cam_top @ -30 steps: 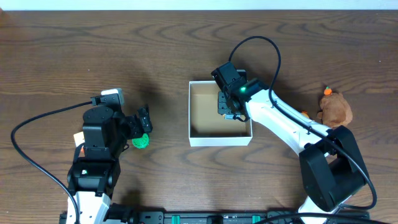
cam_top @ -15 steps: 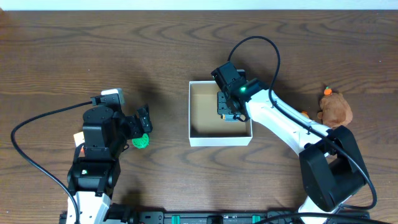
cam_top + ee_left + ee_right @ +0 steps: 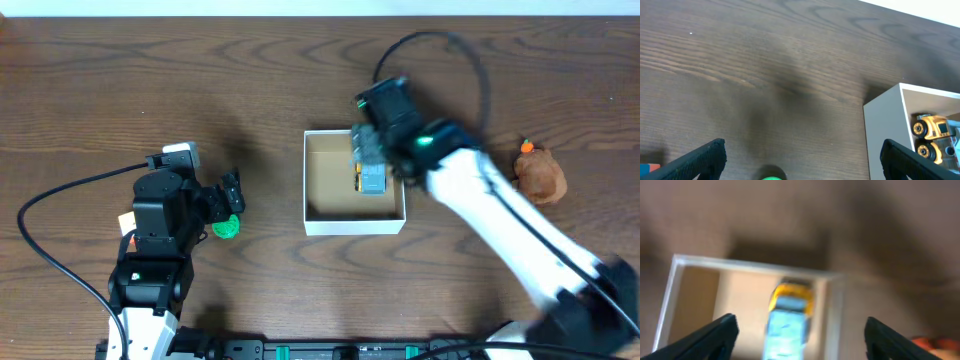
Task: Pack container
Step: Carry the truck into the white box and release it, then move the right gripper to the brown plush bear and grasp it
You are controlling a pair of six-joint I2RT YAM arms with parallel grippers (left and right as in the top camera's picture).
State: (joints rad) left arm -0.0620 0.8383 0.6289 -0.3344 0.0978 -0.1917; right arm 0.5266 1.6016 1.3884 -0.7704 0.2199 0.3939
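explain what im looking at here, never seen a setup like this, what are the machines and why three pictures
These are two robot arms at a dark wooden table, each ending in a two-finger gripper. One picture is taken from a camera above the table; the other two come from cameras on the arms' wrists, so the dark shapes at their bottom corners are that arm's own fingers.

In the middle sits a small square cardboard box, white outside and tan inside. A small yellow and blue toy truck lies in it. The right gripper is above the box, blurred by motion, open and holding nothing in its wrist view.

The left gripper is open beside a small green ball. A brown plush toy with an orange top lies at the right.
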